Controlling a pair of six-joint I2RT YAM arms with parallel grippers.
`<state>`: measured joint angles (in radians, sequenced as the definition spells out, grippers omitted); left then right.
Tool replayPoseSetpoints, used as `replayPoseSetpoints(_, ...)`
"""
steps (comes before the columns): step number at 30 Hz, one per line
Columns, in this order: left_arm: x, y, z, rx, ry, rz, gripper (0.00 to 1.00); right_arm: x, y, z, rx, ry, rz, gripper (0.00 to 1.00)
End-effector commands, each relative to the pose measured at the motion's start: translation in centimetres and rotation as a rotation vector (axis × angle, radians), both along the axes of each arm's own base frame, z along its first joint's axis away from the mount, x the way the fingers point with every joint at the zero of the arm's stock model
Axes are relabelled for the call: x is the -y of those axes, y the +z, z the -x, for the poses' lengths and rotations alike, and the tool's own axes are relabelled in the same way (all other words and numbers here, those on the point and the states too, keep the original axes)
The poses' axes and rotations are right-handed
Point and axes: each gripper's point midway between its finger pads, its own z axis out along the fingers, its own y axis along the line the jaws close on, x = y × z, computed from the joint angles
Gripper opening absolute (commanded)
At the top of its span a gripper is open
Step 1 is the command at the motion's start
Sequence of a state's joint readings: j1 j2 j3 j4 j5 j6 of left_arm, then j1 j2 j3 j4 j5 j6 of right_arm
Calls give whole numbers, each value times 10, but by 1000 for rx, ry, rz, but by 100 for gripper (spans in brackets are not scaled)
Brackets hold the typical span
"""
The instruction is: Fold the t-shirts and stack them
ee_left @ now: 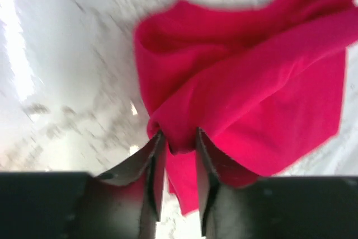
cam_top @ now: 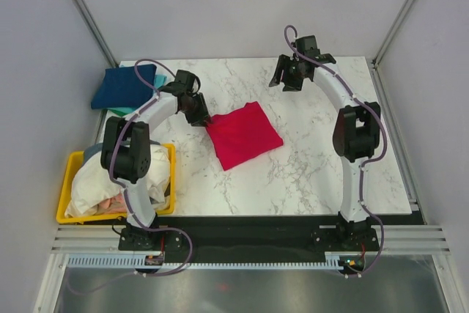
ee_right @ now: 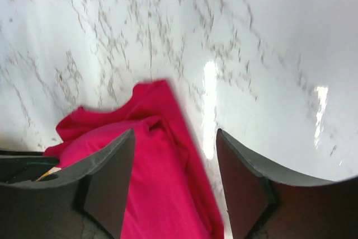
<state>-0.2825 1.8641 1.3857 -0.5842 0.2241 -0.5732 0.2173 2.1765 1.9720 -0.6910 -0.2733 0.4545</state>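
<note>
A folded red t-shirt (cam_top: 244,135) lies in the middle of the marble table. My left gripper (cam_top: 203,118) is at its left corner, partly open around a pinch of the red cloth (ee_left: 240,99). My right gripper (cam_top: 289,78) is open and empty, held above the table behind the shirt; the right wrist view looks down on the red shirt (ee_right: 162,188) between its fingers. A folded dark blue t-shirt (cam_top: 126,86) lies on a teal one (cam_top: 126,111) at the far left. A yellow basket (cam_top: 72,181) at the near left holds white and pink clothes (cam_top: 110,182).
The metal frame posts stand at the far corners (cam_top: 86,12). The black strip (cam_top: 278,223) runs along the table's near edge by the arm bases.
</note>
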Motion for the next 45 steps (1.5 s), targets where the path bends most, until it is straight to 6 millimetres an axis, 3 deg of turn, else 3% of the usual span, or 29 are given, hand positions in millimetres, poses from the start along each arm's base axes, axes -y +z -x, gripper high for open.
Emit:
replayPoseSetpoints(1,-11,-2,-29,14,-19,2,39,3,32,-39,122,-15,3,68)
replayPoseSetpoints(4,-16,5,-47,60,-38,-21,91,7,41,-34,126,-13,8,68)
replayPoseSetpoints(5,-16,10,-51,79,-44,-26,99,8,42,-28,128,-13,10,68)
replayPoseSetpoints(6,-18,15,-53,100,-55,-36,100,8,47,-29,169,-17,-2,68)
replayPoseSetpoints(7,-20,17,-54,110,-51,-47,100,13,34,-4,134,-25,-2,68)
replayPoseSetpoints(9,-22,24,-52,144,-34,-44,100,17,25,22,156,-37,-8,69)
replayPoseSetpoints(12,-22,15,-36,137,-13,-19,100,4,31,36,236,18,-60,70)
replayPoseSetpoints(13,-20,29,-39,198,-2,8,99,-4,28,44,229,49,-71,69)
replayPoseSetpoints(14,-22,12,-24,173,6,10,97,-12,28,47,229,83,-79,68)
replayPoseSetpoints(16,-21,21,-15,219,30,46,96,-32,24,53,223,144,-70,66)
replayPoseSetpoints(17,-23,10,-8,219,36,51,95,-38,22,54,223,163,-66,64)
replayPoseSetpoints(21,-27,-1,8,216,60,55,93,-77,13,61,196,275,-112,49)
replayPoseSetpoints(25,-26,-12,16,207,61,70,91,-114,-9,52,154,355,-181,41)
replayPoseSetpoints(27,-23,-16,16,205,57,86,91,-117,-14,41,156,350,-179,40)
replayPoseSetpoints(28,-21,-15,16,206,51,97,87,-109,-35,32,130,323,-153,39)
replayPoseSetpoints(30,-18,-19,13,202,50,109,84,-96,-47,19,108,285,-146,38)
replayPoseSetpoints(33,-13,-22,5,204,45,129,83,-47,-86,0,24,180,-163,36)
replayPoseSetpoints(36,-7,-26,-3,212,39,152,84,-24,-109,-3,-25,139,-168,36)
replayPoseSetpoints(41,2,-48,-20,195,46,191,83,-25,-132,7,-81,167,-194,36)
replayPoseSetpoints(45,15,-48,-34,224,24,256,81,-25,-146,15,-106,185,-189,36)
